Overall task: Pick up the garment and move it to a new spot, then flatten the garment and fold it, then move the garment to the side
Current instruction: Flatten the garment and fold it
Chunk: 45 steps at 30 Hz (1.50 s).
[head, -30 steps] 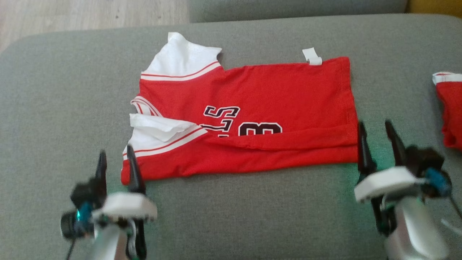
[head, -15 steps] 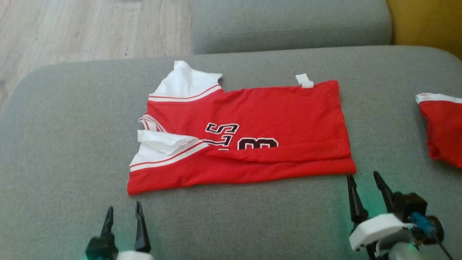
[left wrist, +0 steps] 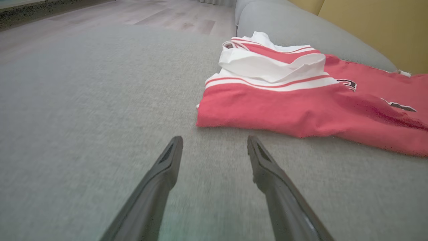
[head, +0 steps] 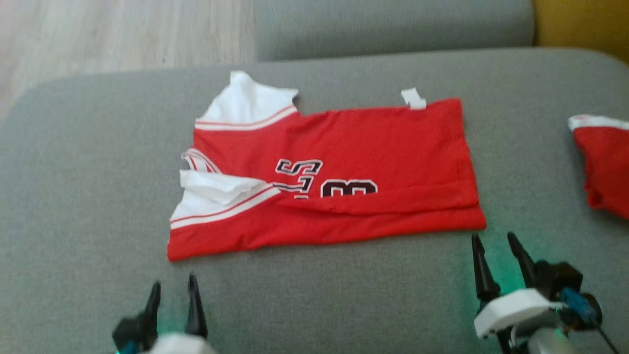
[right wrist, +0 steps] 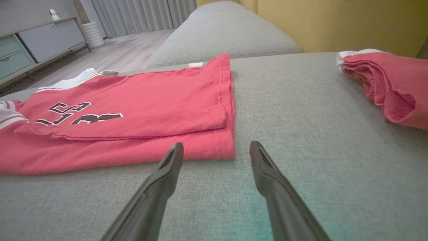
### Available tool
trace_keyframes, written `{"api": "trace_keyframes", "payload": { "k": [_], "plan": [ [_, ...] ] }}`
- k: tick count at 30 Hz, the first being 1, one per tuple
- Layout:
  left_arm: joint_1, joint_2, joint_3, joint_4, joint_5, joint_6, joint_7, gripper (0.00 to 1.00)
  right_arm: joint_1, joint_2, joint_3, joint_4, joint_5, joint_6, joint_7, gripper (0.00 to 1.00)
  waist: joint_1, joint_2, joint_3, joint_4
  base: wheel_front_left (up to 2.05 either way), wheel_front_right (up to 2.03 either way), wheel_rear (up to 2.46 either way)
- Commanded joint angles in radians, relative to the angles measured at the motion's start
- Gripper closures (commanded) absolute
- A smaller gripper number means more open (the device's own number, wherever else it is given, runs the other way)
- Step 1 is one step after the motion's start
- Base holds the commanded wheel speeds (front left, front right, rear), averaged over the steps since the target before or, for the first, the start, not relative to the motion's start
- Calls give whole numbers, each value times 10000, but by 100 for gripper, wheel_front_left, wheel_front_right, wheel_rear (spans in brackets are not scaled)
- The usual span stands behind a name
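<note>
A red jersey (head: 354, 147) with white sleeves and dark lettering lies spread on the grey sofa seat (head: 88, 162), its near long edge folded over the body. It also shows in the left wrist view as the jersey (left wrist: 301, 107) and in the right wrist view as the jersey (right wrist: 133, 110). My left gripper (head: 173, 287) is open, just short of the jersey's near left corner, holding nothing. My right gripper (head: 492, 242) is open too, close to the near right corner, not touching the cloth. In the wrist views the left gripper (left wrist: 214, 142) and right gripper (right wrist: 216, 147) show empty gaps.
A second red garment (head: 602, 162) with a white edge lies bunched at the seat's right side, also seen as the bunched garment (right wrist: 388, 87). The sofa backrest (head: 393, 24) runs behind. Wooden floor (head: 98, 34) lies beyond the left end; a yellow sofa cushion stands behind.
Both grippers have drawn back from the jersey's near corners toward me, open and empty. The head camera has also shifted, so the whole scene sits differently in view. The jersey lies as before.
</note>
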Motion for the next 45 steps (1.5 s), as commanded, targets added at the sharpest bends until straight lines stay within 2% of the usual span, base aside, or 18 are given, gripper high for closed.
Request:
{"api": "trace_keyframes", "payload": {
  "k": [1, 7, 13, 14, 15, 16, 17, 18, 19, 24, 25, 27, 28, 35, 41, 45],
  "plan": [
    [-948, 76, 250, -103, -80, -30, -67, 0, -635, -36, 277, -375, 50, -9, -110, 0, 1, -1, 416, -44, 0, 0, 0],
    [-2011, 76, 670, 536, -942, -83, -67, 0, -1227, -36, 463, -548, 146, -9, -110, 0, 1, -1, 1298, -285, 0, 0, 0],
    [-2354, 76, 485, 1538, -1387, -155, -67, 0, -1457, -36, 483, -435, 140, -9, -110, 0, 1, -1, 1582, -394, 0, 0, 0],
    [-2417, 76, 386, 1753, -1367, -188, -67, 3, -1487, -36, 460, -366, 136, -9, -110, 0, 1, -1, 1604, -395, 0, 0, 0],
    [-2469, 76, 317, 1931, -1422, -217, -67, 11, -1512, -36, 428, -267, 114, -9, -110, 0, 1, -1, 1629, -392, 0, 0, 0],
    [-2526, 76, 238, 2033, -1441, -260, -67, 44, -1546, -36, 388, -154, 76, -9, -110, 0, 1, -1, 1652, -383, 0, 0, 0],
    [-2574, 76, 151, 2105, -1432, -310, -67, 67, -1582, -36, 327, -42, 52, -9, -110, 0, 1, -1, 1677, -362, 0, 0, 0],
    [-2611, 76, 82, 2185, -1468, -358, -67, 86, -1616, -36, 273, 126, 13, -9, -110, 0, 1, -1, 1697, -334, 0, 0, 0],
    [-2650, 76, 22, 2233, -1502, -395, -67, 100, -1665, -36, 224, 317, 13, -9, -110, 0, 1, -1, 1721, -301, 0, 0, 0],
    [-2773, 76, -276, 2387, -1618, -600, -67, 100, -1976, -36, 267, 1194, 155, -9, -110, 18, 1, -1, 1787, -139, 0, 0, 0],
    [-2780, 76, -332, 2390, -1593, -645, -67, 100, -2032, -36, 323, 1376, 250, -9, -110, 32, 1, -1, 1793, -110, 0, 0, 0],
    [-2770, 76, -393, 2387, -1623, -706, -67, 100, -2137, -36, 423, 1745, 407, -9, -110, 89, 1, -1, 1798, -50, 0, 0, 0],
    [-2763, 76, -418, 2365, -1618, -730, -67, 100, -2178, -36, 460, 1906, 525, -9, -110, 100, 1, -1, 1793, -27, 0, 0, 0],
    [-2659, 76, -213, 1271, -1220, -1103, -67, 100, -2209, -36, 589, 1757, 1678, -9, -110, 100, 1, -1, 1475, 51, 0, 0, 0],
    [-2845, 76, 790, -4, -497, -1248, -67, 100, -2822, -36, 551, 1407, 3061, -9, -110, 100, 1, -1, 700, -69, 0, 0, 0],
    [-2808, 77, 1482, -415, 21, -1359, -67, 100, -3215, -36, 504, 1575, 3408, -9, -111, 100, 1, -1, -88, -182, 0, 0, 0]
  ]
}}
